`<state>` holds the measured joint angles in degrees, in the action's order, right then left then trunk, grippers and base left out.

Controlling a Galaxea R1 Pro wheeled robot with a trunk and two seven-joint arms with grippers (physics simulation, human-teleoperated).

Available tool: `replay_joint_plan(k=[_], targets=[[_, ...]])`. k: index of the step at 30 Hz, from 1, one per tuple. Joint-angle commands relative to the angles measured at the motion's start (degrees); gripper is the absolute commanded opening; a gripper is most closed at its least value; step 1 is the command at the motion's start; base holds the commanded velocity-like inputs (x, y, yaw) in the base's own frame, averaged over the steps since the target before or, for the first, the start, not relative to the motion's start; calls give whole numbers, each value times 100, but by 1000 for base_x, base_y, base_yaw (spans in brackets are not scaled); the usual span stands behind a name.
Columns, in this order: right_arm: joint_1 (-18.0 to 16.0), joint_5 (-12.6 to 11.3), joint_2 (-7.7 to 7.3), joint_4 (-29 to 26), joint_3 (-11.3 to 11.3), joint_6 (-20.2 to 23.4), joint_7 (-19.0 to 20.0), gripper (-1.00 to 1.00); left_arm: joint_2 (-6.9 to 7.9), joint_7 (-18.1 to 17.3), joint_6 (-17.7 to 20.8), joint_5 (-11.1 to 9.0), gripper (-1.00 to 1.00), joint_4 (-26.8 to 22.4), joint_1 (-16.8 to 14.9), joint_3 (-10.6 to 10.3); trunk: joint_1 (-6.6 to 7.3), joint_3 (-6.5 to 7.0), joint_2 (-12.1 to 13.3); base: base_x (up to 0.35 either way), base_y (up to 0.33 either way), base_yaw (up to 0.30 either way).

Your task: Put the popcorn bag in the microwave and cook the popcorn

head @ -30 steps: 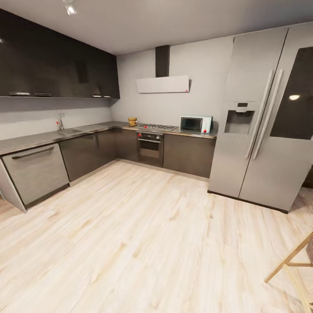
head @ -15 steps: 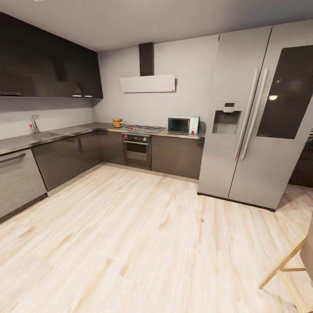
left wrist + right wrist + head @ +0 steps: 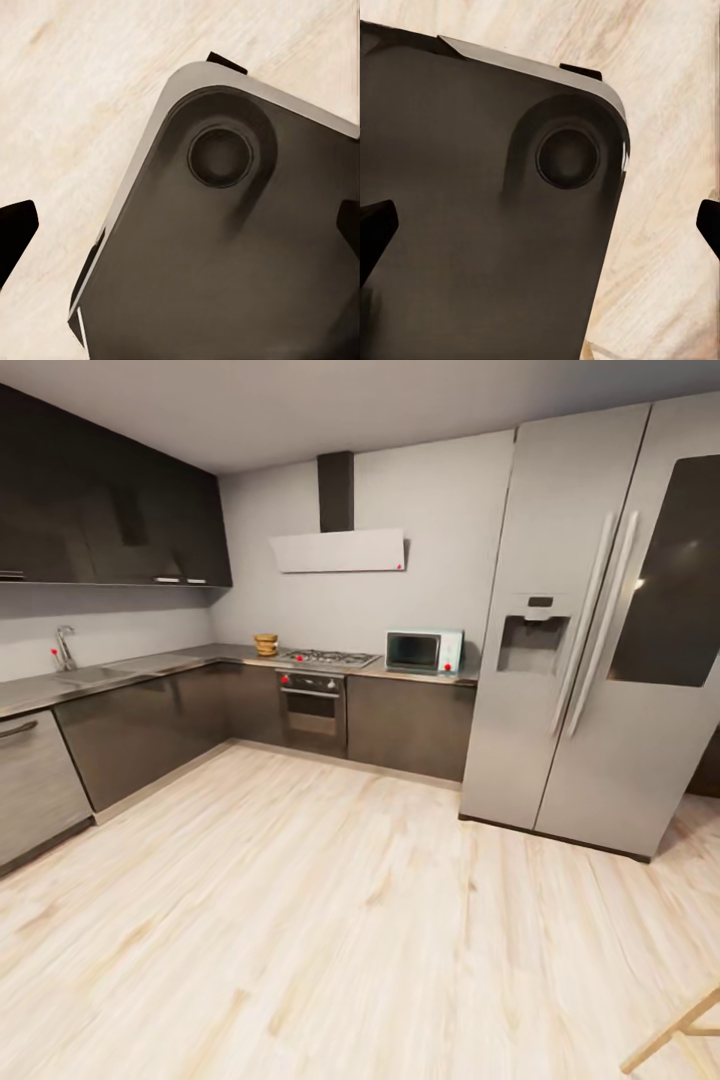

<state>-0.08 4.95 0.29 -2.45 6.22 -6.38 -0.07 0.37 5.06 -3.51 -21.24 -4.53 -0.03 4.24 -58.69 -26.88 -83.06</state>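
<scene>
Far across the kitchen, popcorn bag (image 3: 266, 644) left of microwave (image 3: 424, 651).

Ahead I see a pale mint-blue microwave (image 3: 425, 651) with a dark door, on the grey countertop (image 3: 150, 670) above dark glossy cabinets (image 3: 410, 725). The fridge (image 3: 600, 630) at right is steel grey. The floor (image 3: 330, 920) is pale streaked wood.

A big steel fridge (image 3: 590, 630) stands at the right end of the dark cabinet run. A built-in oven (image 3: 313, 707) sits under a gas hob (image 3: 328, 657), with a white slanted hood (image 3: 338, 550) on the wall above. A tap (image 3: 64, 647) rises over the sink (image 3: 85, 676). Pale wood floor (image 3: 330, 920) spreads in front.
</scene>
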Motion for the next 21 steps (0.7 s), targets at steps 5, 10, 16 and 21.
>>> replay_joint_plan(k=[5, 10, 16, 21], targets=[[-1, 44, -28, -2, 5, -11, -7, 100, -1, 12, -18, 7, 100, -4, 0, 42, -3, -5, -2, 329, 0, -3], [-1, 41, 9, -2, 1, -11, -10, 100, -1, 12, -25, 7, 100, -4, -2, 42, -3, -5, -2, 330, 0, -195], [-1, 41, 5, -2, 2, -11, -9, 100, -1, 7, -27, 9, 100, -4, -1, 39, -3, -5, -2, 329, 1, -225], [-1, 54, -28, -2, 21, -26, -2, 100, -1, 6, -27, 6, 100, -4, 0, 41, -3, -5, -2, 329, 67, -23]])
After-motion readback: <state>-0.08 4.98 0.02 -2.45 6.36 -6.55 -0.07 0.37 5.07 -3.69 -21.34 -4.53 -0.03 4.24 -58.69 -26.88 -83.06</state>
